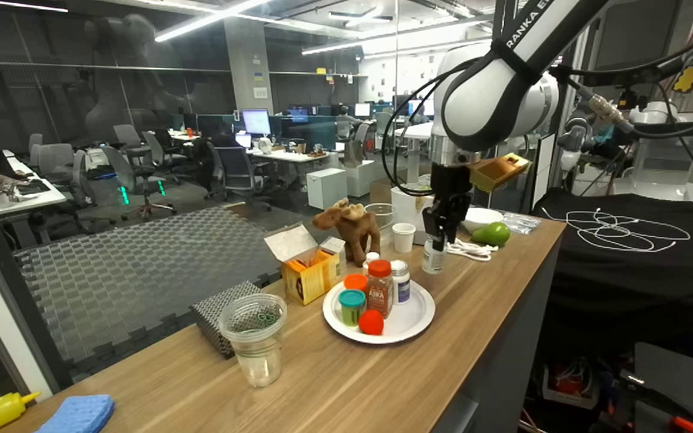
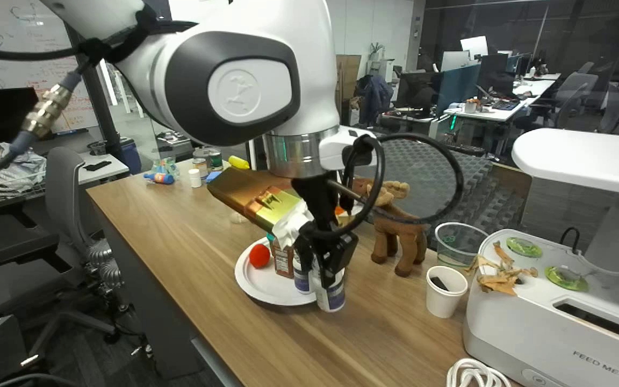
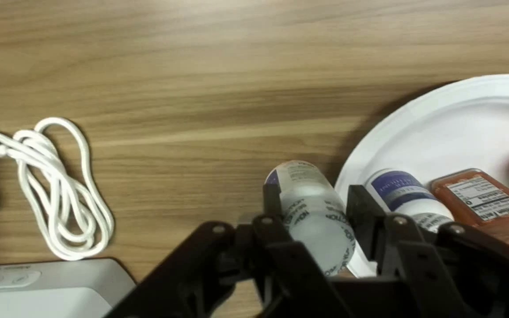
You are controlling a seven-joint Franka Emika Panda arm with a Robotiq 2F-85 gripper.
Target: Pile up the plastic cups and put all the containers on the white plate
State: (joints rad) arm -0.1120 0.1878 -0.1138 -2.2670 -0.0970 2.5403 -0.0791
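Observation:
My gripper [image 3: 314, 190] is shut on a white-and-purple bottle [image 3: 318, 249], its pads on both sides near the cap. The bottle is upright beside the plate and shows in both exterior views [image 1: 434, 261] [image 2: 332, 299]; I cannot tell whether its base touches the table. The white plate [image 1: 415, 328] holds another white-and-purple bottle [image 1: 401, 288], a red-capped spice jar [image 1: 380, 294], a teal-lidded container [image 1: 352, 310], an orange-lidded container [image 1: 355, 281] and a red ball [image 1: 371, 323]. A clear plastic cup [image 1: 260, 361], with several rims at its top, stands left of the plate.
A toy moose [image 1: 358, 231], another clear cup [image 2: 457, 258], a white paper cup [image 2: 443, 301] and a white machine [image 2: 530, 322] stand nearby. White cord [image 3: 66, 194] and a green pear [image 1: 492, 233] lie beyond. A yellow box [image 1: 307, 279] stands behind the plate, and a grey mesh box [image 1: 211, 328] left of the plate.

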